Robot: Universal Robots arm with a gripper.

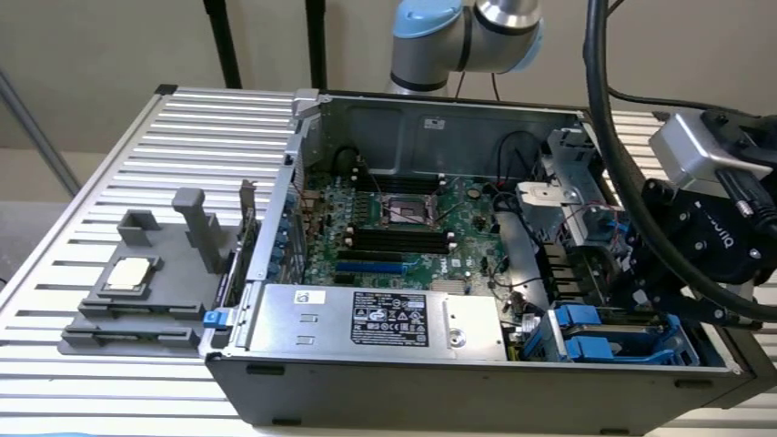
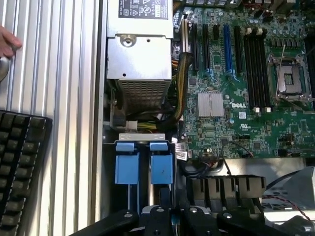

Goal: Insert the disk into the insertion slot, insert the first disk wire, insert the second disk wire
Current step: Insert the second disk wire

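A: Item one, the claw point(image 1: 650, 305)?
B: Hanging low over the case corner at the exterior view's right, just above the insertion slot point(image 1: 613, 337). I cannot tell whether it is gripping anything.

A: The disk point(image 2: 143, 169)?
B: Possibly already sitting in the slot: two blue tabs with rails are showing side by side in the wrist view, though the drive body is lying in shadow.

A: Surroundings?
B: The silver power-supply box point(image 1: 377, 319) is sitting just beside the slot, its yellow and black cable bundle point(image 2: 179, 91) arching toward the green motherboard point(image 1: 407, 228). A row of dark connectors point(image 2: 224, 187) is crowding the slot's other side.

A: Outside the case?
B: A grey fixture point(image 1: 146, 291) is resting on the ribbed surface point(image 1: 73, 237); a black keyboard point(image 2: 19, 167) and a person's hand point(image 2: 7, 42) are lying beside the case.
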